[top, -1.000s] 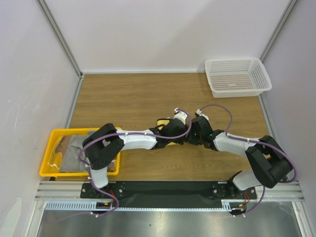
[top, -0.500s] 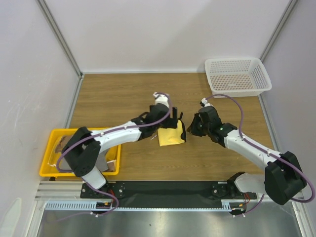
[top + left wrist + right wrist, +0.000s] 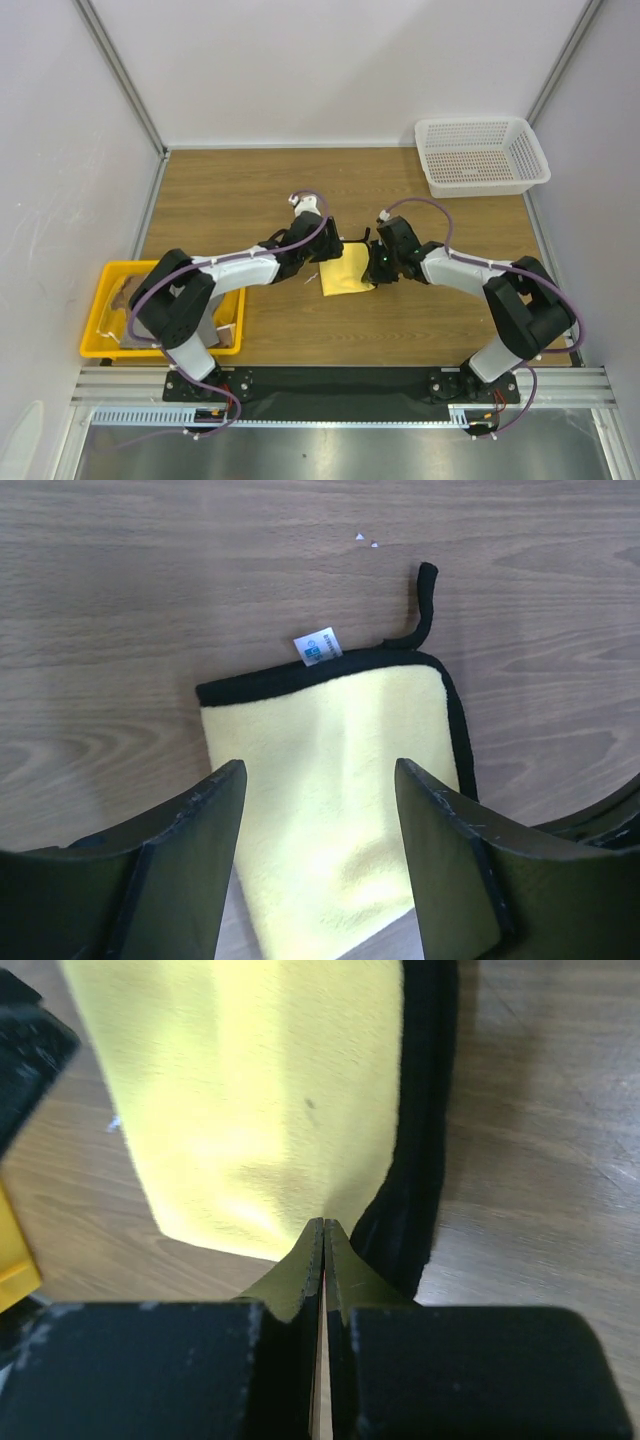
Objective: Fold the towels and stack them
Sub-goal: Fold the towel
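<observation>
Moved in: right gripper [image 3: 378, 262], closed at right hem of yellow towel [image 3: 345, 274] | left gripper [image 3: 320, 772] part-open over it, empty | near-left tray [image 3: 130, 352]: grey towel [image 3: 147, 308]

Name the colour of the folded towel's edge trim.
Black trim; the left wrist view shows it best.

Plain yellow folded cloth towel with black trim [image 3: 345, 272]: one second ago almost wholly hidden under both wrists, now lying uncovered

Left gripper [image 3: 322, 254]: first down on towel, then half second ago lifted and reached beyond towel's far edge, now drawn back to towel's left side, jaws apart

Right gripper [image 3: 379, 262]: half second ago backed off to right, clear of towel; now returned, closed fingertips at towel's right black-trimmed edge
</observation>
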You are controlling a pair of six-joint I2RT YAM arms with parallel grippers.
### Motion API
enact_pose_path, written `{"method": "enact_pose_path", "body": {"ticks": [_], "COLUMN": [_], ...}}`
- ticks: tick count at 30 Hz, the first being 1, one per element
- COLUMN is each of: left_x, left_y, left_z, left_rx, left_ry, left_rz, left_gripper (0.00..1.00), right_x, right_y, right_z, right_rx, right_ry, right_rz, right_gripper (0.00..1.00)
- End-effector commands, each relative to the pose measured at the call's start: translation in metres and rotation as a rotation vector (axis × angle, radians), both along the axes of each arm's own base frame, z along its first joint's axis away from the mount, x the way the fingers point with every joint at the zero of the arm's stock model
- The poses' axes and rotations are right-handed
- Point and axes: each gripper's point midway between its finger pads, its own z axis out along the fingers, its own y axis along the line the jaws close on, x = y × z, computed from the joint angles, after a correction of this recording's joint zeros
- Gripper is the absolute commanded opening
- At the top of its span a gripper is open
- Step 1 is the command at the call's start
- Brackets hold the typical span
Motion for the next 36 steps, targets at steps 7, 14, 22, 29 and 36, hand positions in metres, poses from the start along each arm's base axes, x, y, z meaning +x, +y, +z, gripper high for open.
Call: {"method": "enact_pose_path", "body": {"ticks": [7,14,22,29,36], "left_x": [0.026,0.027,0.025,0.015,-0.020], "left_y": [-0.017,-0.013,-0.017,0.009,0.024], "left_z": [-0.005,-0.021,0.036,0.087,0.061], "left_rx": [-0.096,-0.060,-0.024,0.029,-0.011], "left_ry": [0.017,0.049,-0.078,-0.169,-0.068], "left_rz": [0.031,0.019,-0.123,-0.110,-0.102], "left_gripper": [0.65,0.64,0.73,0.86,0.88], "right_x": [-0.004,-0.016,-0.002,0.036,0.055], "right_y": [-0.022,-0.034,-0.011,-0.024,-0.040], "right_z": [0.000,-0.021,0.021,0.065,0.045], "right_rx": [-0.082,-0.100,-0.019,-0.026,-0.057], "right_ry": [-0.022,0.019,-0.048,-0.168,-0.133], "right_rz": [-0.047,-0.071,-0.020,-0.057,-0.075], "right_gripper": [0.00,0.00,0.00,0.44,0.77]}}
